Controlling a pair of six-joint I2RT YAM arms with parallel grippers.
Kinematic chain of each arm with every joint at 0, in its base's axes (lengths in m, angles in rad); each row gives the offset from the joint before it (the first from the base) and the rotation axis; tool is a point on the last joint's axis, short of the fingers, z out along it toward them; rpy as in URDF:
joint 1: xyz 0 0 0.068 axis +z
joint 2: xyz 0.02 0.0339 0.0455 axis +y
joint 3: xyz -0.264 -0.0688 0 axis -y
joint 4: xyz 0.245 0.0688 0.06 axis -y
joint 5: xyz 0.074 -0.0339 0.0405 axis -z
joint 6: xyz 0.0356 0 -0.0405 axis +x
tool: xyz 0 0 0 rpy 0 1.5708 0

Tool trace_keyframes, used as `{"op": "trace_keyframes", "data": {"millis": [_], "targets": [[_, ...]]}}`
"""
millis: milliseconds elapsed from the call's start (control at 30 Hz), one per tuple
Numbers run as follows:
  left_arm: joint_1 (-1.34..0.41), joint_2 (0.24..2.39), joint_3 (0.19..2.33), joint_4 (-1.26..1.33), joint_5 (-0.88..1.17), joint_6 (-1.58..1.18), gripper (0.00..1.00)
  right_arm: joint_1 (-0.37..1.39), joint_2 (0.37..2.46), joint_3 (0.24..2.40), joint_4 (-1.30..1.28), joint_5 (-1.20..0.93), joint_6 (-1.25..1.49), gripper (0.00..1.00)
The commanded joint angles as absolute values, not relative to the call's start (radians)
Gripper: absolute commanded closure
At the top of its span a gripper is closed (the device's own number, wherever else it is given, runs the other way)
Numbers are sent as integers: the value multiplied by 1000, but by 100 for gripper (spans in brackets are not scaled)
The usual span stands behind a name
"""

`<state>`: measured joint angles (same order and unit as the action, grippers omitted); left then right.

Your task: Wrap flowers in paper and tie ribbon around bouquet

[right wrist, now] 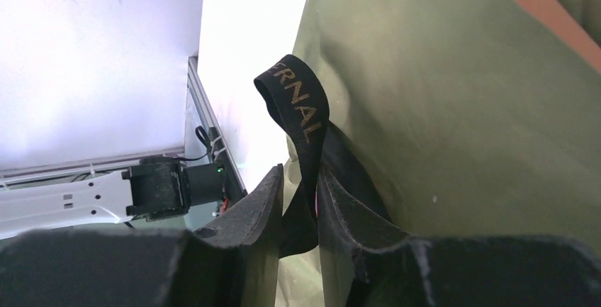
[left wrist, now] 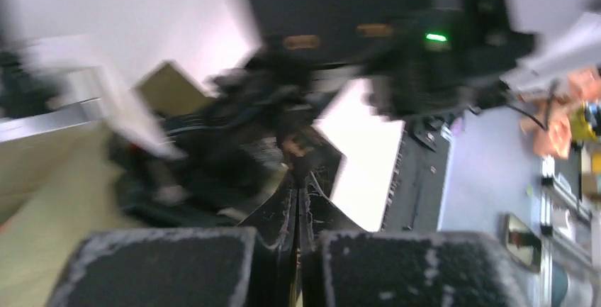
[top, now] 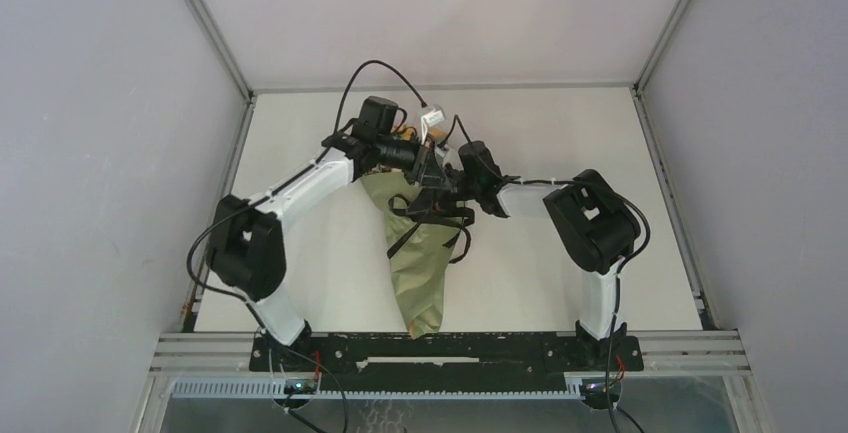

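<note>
The bouquet [top: 418, 263] lies on the table as an olive-green paper cone, its tip toward the arm bases. My left wrist partly covers its wide end, but some orange and yellow flowers show. The black ribbon [top: 432, 221] loops around the cone's middle. My left gripper [top: 427, 167] hangs over the wide end; in the blurred left wrist view its fingers [left wrist: 283, 211] are pressed together and I cannot make out anything between them. My right gripper [right wrist: 300, 171] stands slightly open, with a gold-lettered ribbon [right wrist: 301, 101] loop rising between its jaws against the olive paper [right wrist: 461, 108].
The white table [top: 560, 283] is walled by grey panels on three sides. A black rail [top: 440, 348] carries both arm bases at the near edge. A peach-orange strip of paper [right wrist: 546, 9] shows at the right wrist view's top corner.
</note>
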<state>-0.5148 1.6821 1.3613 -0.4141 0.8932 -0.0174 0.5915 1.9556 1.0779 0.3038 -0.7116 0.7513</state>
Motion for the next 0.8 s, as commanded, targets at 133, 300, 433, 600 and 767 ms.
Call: {"op": "trace_keyframes", "data": {"millis": [133,300,433,600,767], "targets": [[-423,1852,1395,-170,739,-236,100,535,1867,985,420,-774,829,67],[-389,1910,1396,-163,699,-246,100,536,1864,954,455,-769,878,65],[-342,1914,1350,-96,702,-311,100,528,1823,904,435,-708,890,65],[-359,1953,1329,-94,711,-303,100,527,1812,892,421,-679,881,64],[-373,1985,1322,-112,699,-272,94,529,1811,893,441,-678,889,61]]}}
